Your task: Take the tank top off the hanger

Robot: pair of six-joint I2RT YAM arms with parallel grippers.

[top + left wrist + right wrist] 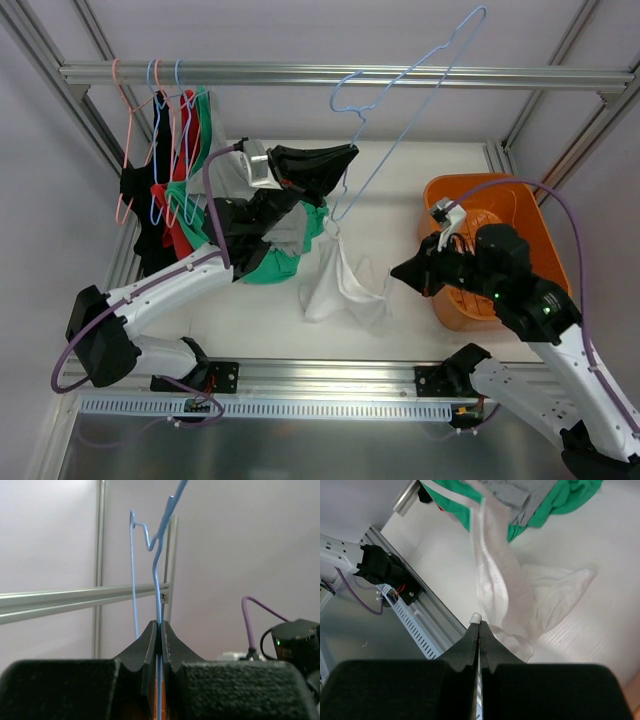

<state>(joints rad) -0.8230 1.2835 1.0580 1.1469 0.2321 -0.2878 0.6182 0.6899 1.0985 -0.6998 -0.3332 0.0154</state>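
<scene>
My left gripper (343,158) is shut on the wire of a light blue hanger (420,100), holding it raised and tilted above the table; the left wrist view shows the wire (159,570) pinched between the jaws of this gripper (160,628). A white tank top (335,280) hangs from the hanger's lower corner and drapes onto the table. My right gripper (397,272) is shut on the tank top's edge; the right wrist view shows the white fabric (495,580) running from the closed gripper (479,625) up toward the hanger.
An orange basket (530,215) sits at the right, under my right arm. A metal rail (350,73) crosses the back, with several clothed hangers (165,150) at its left end. Green and grey garments (270,265) hang by my left arm.
</scene>
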